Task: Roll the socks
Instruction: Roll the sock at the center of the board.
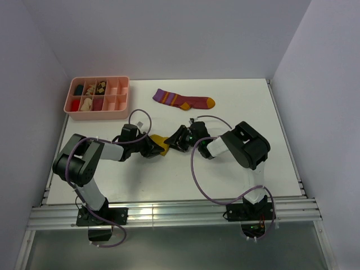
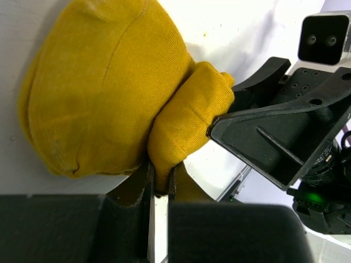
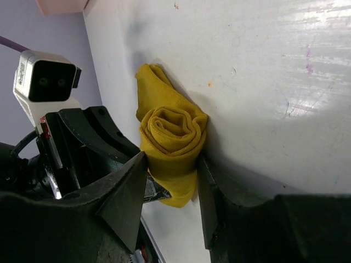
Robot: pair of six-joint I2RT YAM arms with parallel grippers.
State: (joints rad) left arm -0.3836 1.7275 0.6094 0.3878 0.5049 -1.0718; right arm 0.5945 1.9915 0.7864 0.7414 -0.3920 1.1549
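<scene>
A mustard-yellow sock lies mid-table between both grippers, partly rolled. In the left wrist view the yellow sock has a folded end pinched between my left gripper's nearly closed jaws. In the right wrist view the rolled end of the sock sits between the fingers of my right gripper, which press its sides. My left gripper and right gripper face each other across the sock. A maroon sock with purple cuff and orange toe lies flat farther back. The diamond-check sock is in the pink tray.
A pink compartment tray with small items stands at the back left. White walls enclose the table on three sides. A metal rail runs along the near edge.
</scene>
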